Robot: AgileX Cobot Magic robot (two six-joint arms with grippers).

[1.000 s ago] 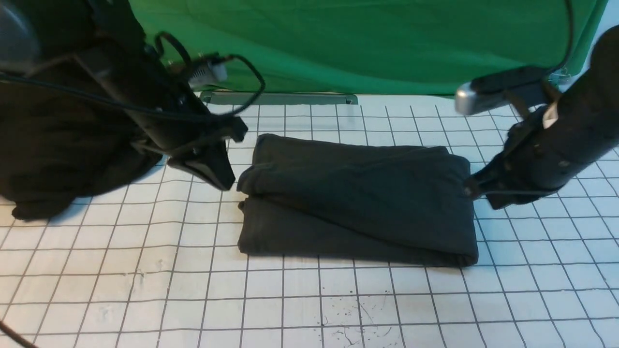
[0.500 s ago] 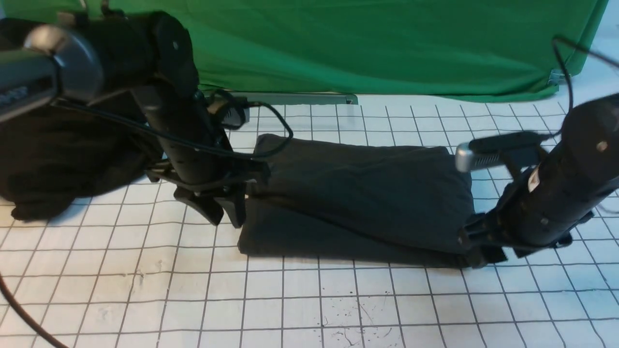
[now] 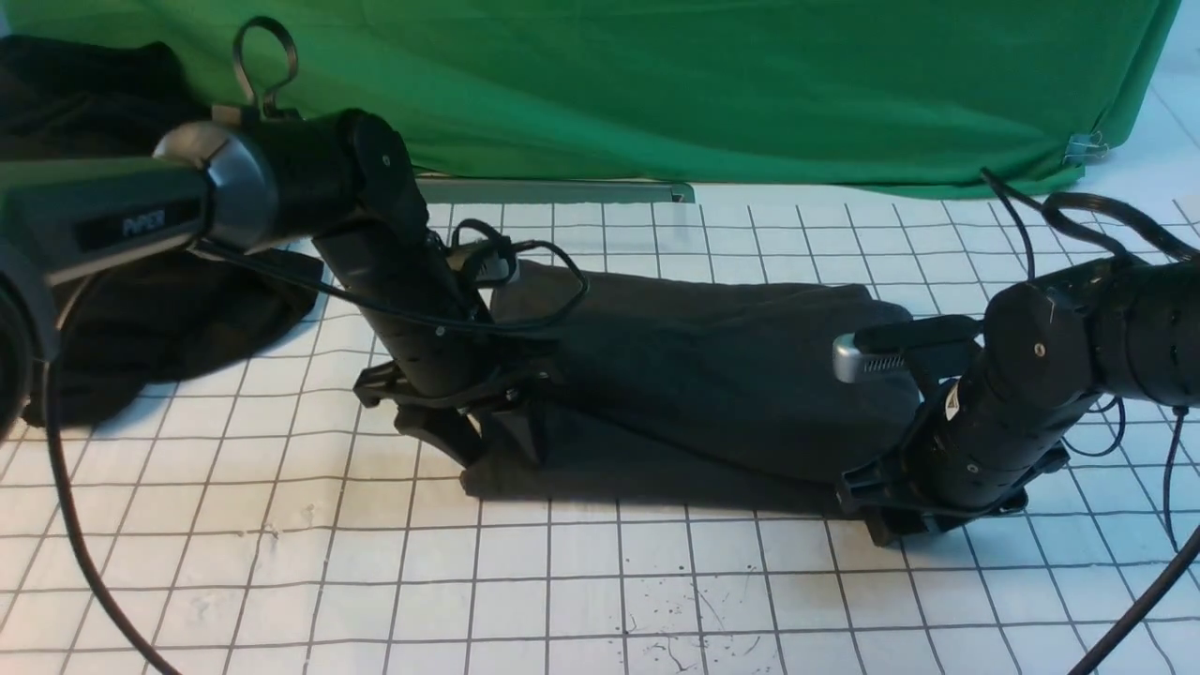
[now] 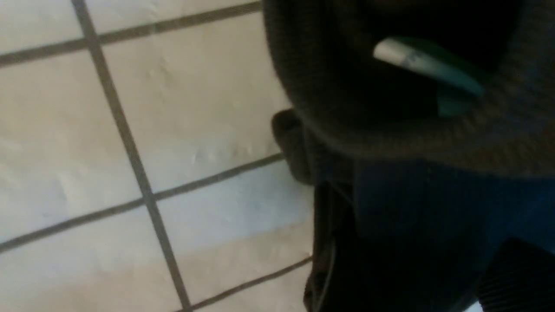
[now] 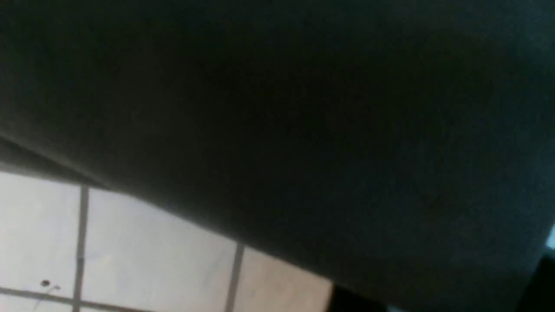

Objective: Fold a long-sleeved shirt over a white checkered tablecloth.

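Note:
The long-sleeved shirt (image 3: pixel 712 375) lies folded into a dark grey oblong on the white checkered tablecloth (image 3: pixel 600 581). My left gripper (image 3: pixel 487 441) is down at the shirt's near left corner. It is open, with one finger out on the tablecloth side and the other over the cloth. My right gripper (image 3: pixel 877 516) is low at the near right corner, mostly hidden behind its own wrist. In the right wrist view the shirt (image 5: pixel 303 108) fills most of the picture, with bare tablecloth at the lower left. In the left wrist view the shirt's rolled edge (image 4: pixel 390 138) lies beside bare tablecloth (image 4: pixel 151 130).
A black, shapeless heap of cloth (image 3: pixel 141 309) lies at the far left behind the left arm. A green cloth (image 3: pixel 703 84) hangs across the back above a metal bar (image 3: pixel 562 192). Cables trail at both near corners (image 3: pixel 1125 600).
Both arms have come down and toward the near side, from the shirt's left and right edges to its near corners. Both grippers were shut and now stand open.

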